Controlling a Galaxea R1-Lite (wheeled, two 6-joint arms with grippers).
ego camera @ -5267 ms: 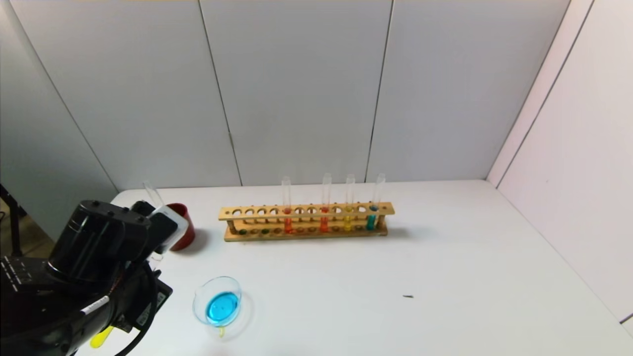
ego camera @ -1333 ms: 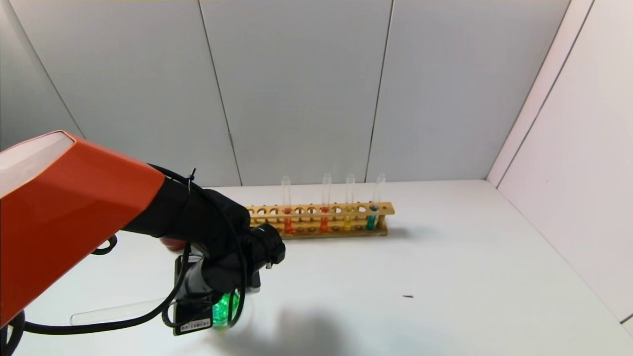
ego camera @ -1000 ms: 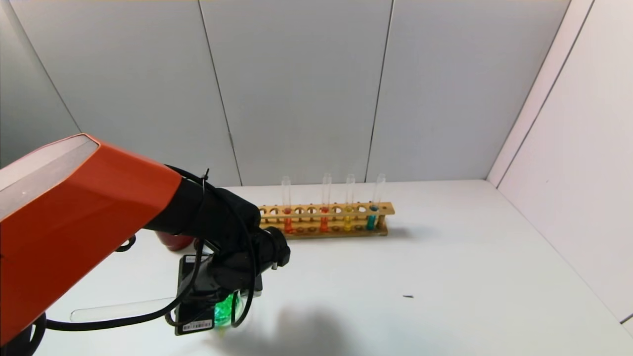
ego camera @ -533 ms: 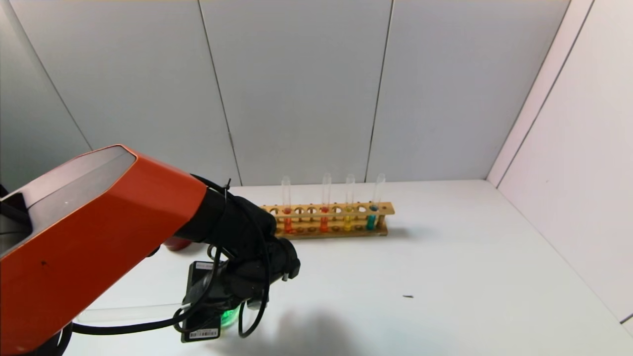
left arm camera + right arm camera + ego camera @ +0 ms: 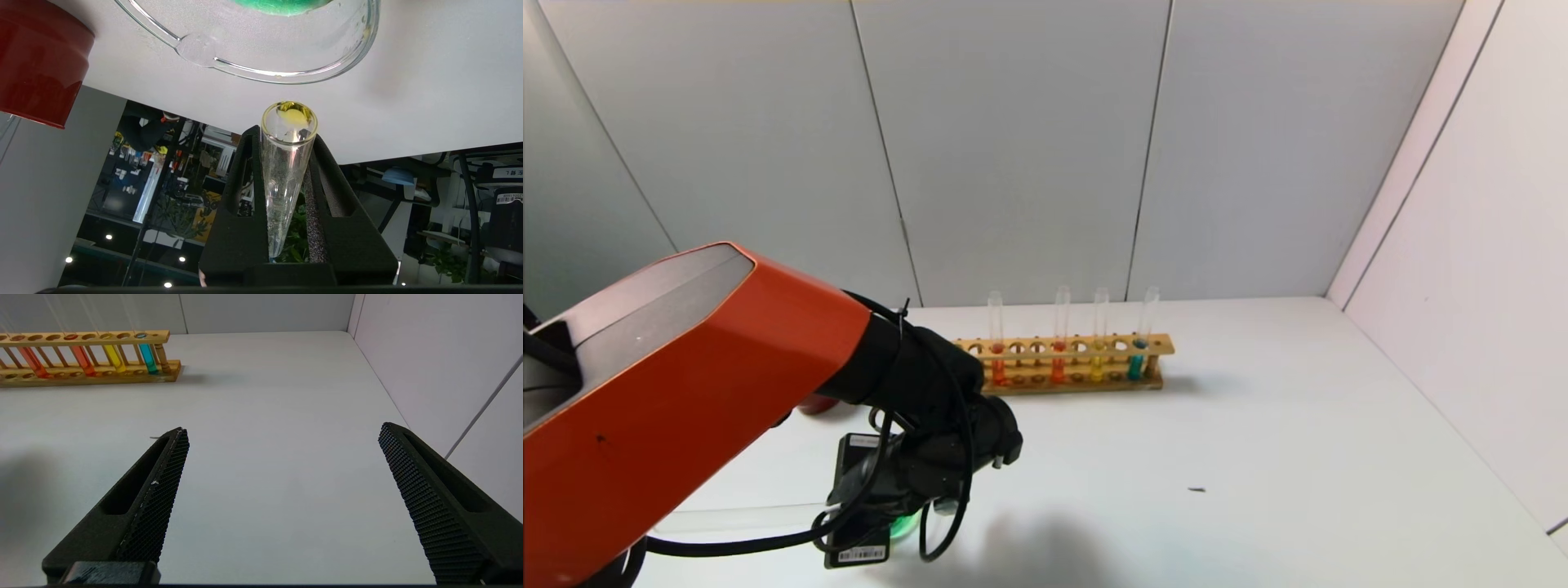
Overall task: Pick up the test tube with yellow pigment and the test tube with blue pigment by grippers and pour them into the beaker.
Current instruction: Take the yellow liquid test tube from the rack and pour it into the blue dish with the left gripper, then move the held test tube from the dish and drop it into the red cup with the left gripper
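My left gripper (image 5: 288, 132) is shut on the test tube with yellow pigment (image 5: 284, 171). The tube is nearly drained, with a yellow remnant at its mouth. In the head view it lies about level (image 5: 735, 516), mouth toward the beaker (image 5: 903, 524). The beaker (image 5: 294, 61) holds green liquid, and its rim is just beyond the tube's mouth. Another yellow tube (image 5: 1097, 366) and the test tube with blue pigment (image 5: 1135, 363) stand in the wooden rack (image 5: 1086, 346). My right gripper (image 5: 282, 428) is open and empty over bare table.
A dark red cup (image 5: 36, 61) stands next to the beaker, mostly hidden behind my left arm in the head view (image 5: 810, 403). Orange (image 5: 998, 369) and red (image 5: 1058, 369) tubes also stand in the rack. A small dark speck (image 5: 1196, 490) lies on the white table.
My left arm has shifted slightly right and lower over the beaker, with the tube held level. The beaker's liquid, blue several seconds ago, is now green.
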